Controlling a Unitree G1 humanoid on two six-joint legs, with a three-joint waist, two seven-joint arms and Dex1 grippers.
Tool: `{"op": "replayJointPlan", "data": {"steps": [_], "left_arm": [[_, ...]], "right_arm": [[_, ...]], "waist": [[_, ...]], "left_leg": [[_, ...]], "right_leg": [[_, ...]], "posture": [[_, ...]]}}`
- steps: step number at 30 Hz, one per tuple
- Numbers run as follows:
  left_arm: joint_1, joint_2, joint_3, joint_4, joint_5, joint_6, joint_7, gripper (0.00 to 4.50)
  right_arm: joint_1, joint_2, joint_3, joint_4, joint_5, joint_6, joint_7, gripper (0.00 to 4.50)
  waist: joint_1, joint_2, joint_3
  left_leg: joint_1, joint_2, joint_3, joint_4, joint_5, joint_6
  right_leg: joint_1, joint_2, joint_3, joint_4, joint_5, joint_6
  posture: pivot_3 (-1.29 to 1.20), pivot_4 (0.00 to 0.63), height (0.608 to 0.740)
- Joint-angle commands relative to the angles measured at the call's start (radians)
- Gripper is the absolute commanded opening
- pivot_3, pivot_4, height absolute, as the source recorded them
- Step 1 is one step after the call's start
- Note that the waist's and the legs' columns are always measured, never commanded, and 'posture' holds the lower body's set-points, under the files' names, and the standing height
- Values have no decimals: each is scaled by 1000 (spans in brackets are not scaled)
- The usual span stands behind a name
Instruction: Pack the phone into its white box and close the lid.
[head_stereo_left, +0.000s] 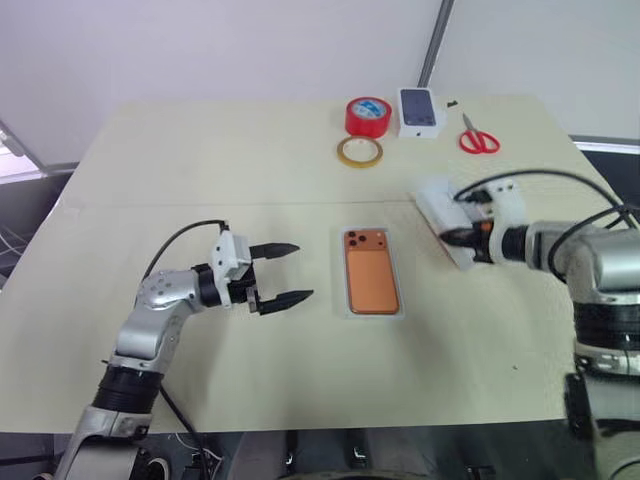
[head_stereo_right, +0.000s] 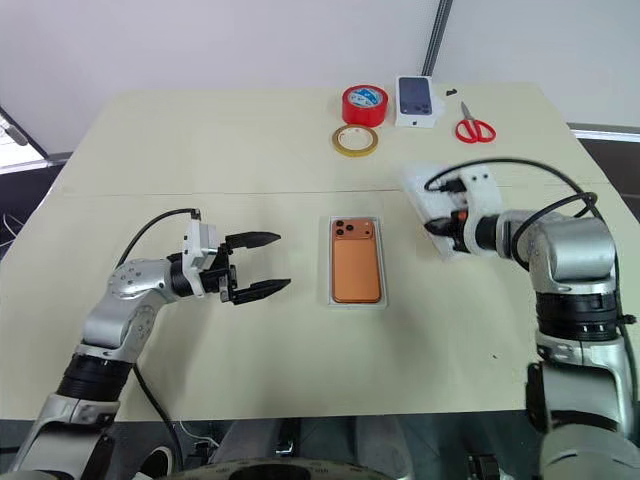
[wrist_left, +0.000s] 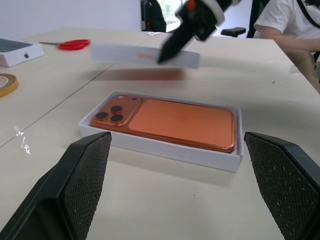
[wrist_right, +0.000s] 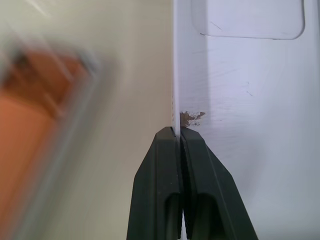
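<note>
From the head camera, the left gripper (head_stereo_left: 283, 272) hovers at nine o'clock from the white box (head_stereo_left: 372, 310), its two black fingers spread wide and holding nothing. The phone (head_stereo_left: 370, 274) lies flat in that box at the table's (head_stereo_left: 200, 160) centre, lenses toward twelve o'clock. At three o'clock from the box, the right gripper (head_stereo_left: 455, 238) is pinched tight on the edge of the lid (head_stereo_left: 440, 215).

Toward twelve o'clock sit a red tape roll (head_stereo_left: 367, 116), a yellowish tape ring (head_stereo_left: 359, 151), a small white carton (head_stereo_left: 420, 111) printed with a dark phone picture, and red-handled scissors (head_stereo_left: 478, 138).

The left wrist view shows the carton bearing an apple logo.

The right wrist view shows the closed fingers (wrist_right: 197, 165) clamping the lid's rim, with a small scuff beside the tips.
</note>
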Motion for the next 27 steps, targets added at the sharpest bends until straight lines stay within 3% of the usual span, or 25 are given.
{"op": "replayJointPlan", "data": {"steps": [1,4,6,9,13,16,20,27], "left_arm": [[-30,-1,26,-6,-15,12,17,4500],[-46,-3,37,-8,-23,30,37,4500],[-56,-3,45,-12,-32,49,47,4500],[-75,-9,64,-16,-50,71,64,4500],[-107,-23,100,-18,-100,123,91,4500],[-114,-27,113,-28,-124,146,95,4500],[-92,-23,117,-80,-154,158,85,4500],[-12,-1,75,-133,-114,110,45,4500]], "right_arm": [[-87,159,-240,-81,153,95,-56,43],[-127,321,-394,-177,258,215,-95,43],[-108,400,-429,-256,323,257,-124,43],[14,529,-420,-371,538,262,-221,43],[170,608,-358,-470,816,262,-376,43],[271,559,-245,-435,1140,104,-615,43],[431,374,2,-456,1484,-145,-827,43],[482,209,205,-392,1515,-298,-868,43]], "waist": [[2,0,0],[4,1,1],[5,1,1],[4,1,1],[0,2,1],[-6,2,1],[-6,2,1],[-9,2,1]], "left_leg": [[0,0,0,0,0,0],[-1,0,0,1,0,0],[-1,0,0,0,0,0],[-2,0,-1,0,0,0],[-2,-1,0,0,0,0],[-1,0,0,0,0,0],[-1,0,0,0,0,0],[-1,0,0,1,0,0]], "right_leg": [[0,0,0,1,0,0],[-1,0,0,1,0,0],[-1,0,0,2,0,0],[-1,0,0,2,0,0],[-2,-1,0,2,0,0],[-2,-1,0,2,0,0],[-2,-1,0,2,0,0],[0,1,0,1,0,0]], "posture": [[0,150,740],[0,150,740],[0,150,740],[0,150,740],[0,150,740],[0,150,740],[0,150,740],[0,150,740]]}}
